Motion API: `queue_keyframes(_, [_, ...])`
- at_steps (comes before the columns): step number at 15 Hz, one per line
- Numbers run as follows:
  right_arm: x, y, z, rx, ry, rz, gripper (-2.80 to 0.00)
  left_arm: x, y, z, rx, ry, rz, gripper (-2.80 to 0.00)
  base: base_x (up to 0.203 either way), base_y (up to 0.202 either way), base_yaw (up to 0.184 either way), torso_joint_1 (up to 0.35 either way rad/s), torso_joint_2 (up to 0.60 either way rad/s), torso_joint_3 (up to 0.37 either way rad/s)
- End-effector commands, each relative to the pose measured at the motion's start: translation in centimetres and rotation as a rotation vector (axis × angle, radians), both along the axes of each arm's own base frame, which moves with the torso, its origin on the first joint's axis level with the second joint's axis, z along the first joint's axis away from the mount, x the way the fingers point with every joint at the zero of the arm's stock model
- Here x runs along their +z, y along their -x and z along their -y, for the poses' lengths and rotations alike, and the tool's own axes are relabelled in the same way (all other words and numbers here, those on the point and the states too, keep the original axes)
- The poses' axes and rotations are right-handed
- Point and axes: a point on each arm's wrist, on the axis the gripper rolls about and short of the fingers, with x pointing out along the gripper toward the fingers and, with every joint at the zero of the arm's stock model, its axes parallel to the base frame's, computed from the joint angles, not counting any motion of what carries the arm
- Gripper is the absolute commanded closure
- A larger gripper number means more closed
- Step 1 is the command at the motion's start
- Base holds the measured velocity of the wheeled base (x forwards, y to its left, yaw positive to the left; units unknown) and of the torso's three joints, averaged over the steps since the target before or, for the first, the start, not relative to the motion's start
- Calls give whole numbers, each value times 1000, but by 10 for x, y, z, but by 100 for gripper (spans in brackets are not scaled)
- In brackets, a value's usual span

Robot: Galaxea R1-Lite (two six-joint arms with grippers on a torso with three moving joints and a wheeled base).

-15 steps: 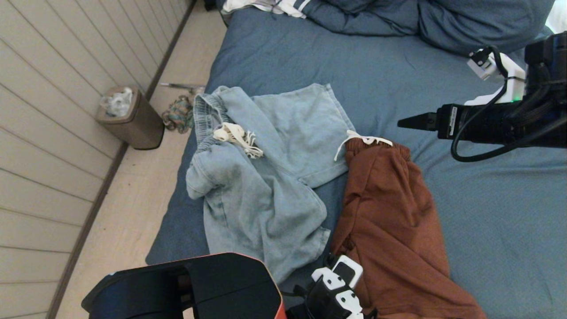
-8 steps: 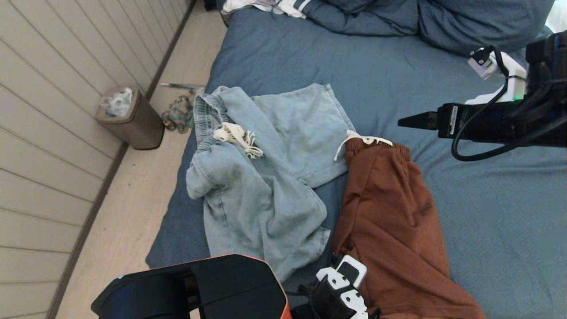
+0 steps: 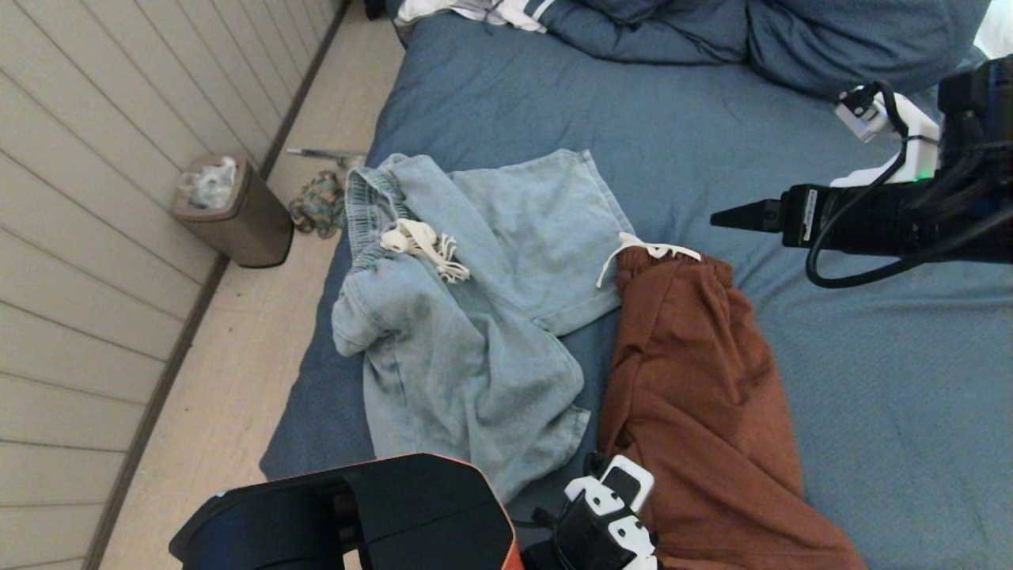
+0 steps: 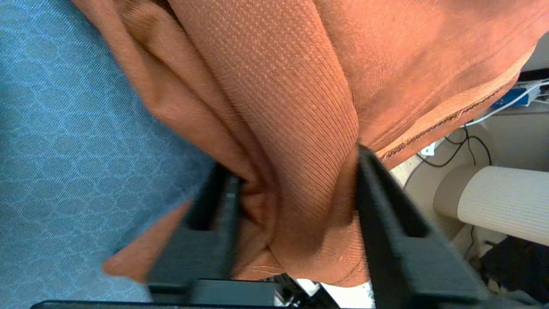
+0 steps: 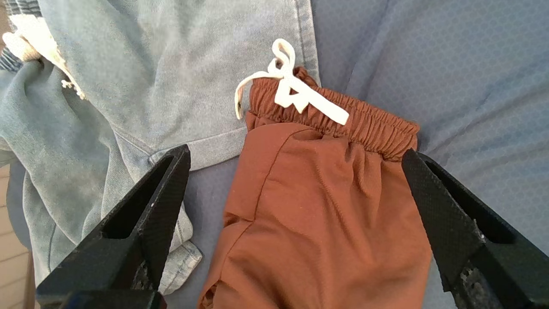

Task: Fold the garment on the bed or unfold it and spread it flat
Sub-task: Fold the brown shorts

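Blue bed (image 3: 870, 380) carries the brown shorts (image 3: 696, 396) beside denim shorts (image 3: 467, 332). Left tool (image 4: 296, 201) clamps a thick bunch of brown hem; lifting may drag several layers. Right tool (image 5: 296, 206) hovers apart.

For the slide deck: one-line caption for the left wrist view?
Left gripper closing on a bunched fold of the brown shorts at the edge of the blue bed.

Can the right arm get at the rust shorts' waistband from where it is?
Probably yes. The right gripper hangs open above the rust shorts, and their waistband lies exposed on the bed with nothing over it.
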Motion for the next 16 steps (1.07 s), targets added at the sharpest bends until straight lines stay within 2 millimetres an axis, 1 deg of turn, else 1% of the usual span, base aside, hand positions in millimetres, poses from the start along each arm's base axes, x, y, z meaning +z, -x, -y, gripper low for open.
queue_keyframes(1, [-4,-7,6,-23,0,-14,-280,4,0,0,4,13,6,0,0,0,0,0,0,0])
queue_keyframes(3, [-5,-9,11,-35,-3,-19,-280,13,1,-2,4,25,12,0,0,0,0,0,0,0])
queue_keyframes(5, [-8,-7,19,-44,-10,-32,-280,21,3,-7,3,33,15,0,0,0,0,0,0,0])
queue_keyframes(7, [-18,6,28,-56,-23,-76,-280,23,6,-13,2,29,13,0,0,0,0,0,0,0])
queue_keyframes(8, [-28,14,32,-67,-24,-118,-280,21,7,-16,2,26,12,0,0,0,0,0,0,0])
queue_keyframes(10, [-54,39,42,-96,-25,-233,-280,20,9,-19,2,31,14,0,0,0,0,0,0,0])
queue_keyframes(11, [-71,53,48,-112,-17,-313,-280,20,8,-19,2,32,15,0,0,0,0,0,0,0])
queue_keyframes(12, [-86,64,51,-113,-7,-381,-280,20,8,-18,1,32,15,0,0,0,0,0,0,0])
queue_keyframes(14, [-126,88,54,-85,22,-530,-280,19,8,-18,1,32,16,0,0,0,0,0,0,0])
queue_keyframes(15, [-141,100,55,-75,35,-583,-280,19,8,-18,1,31,15,0,0,0,0,0,0,0])
queue_keyframes(16, [-151,111,56,-65,46,-616,-280,21,8,-18,2,35,17,0,0,0,0,0,0,0])
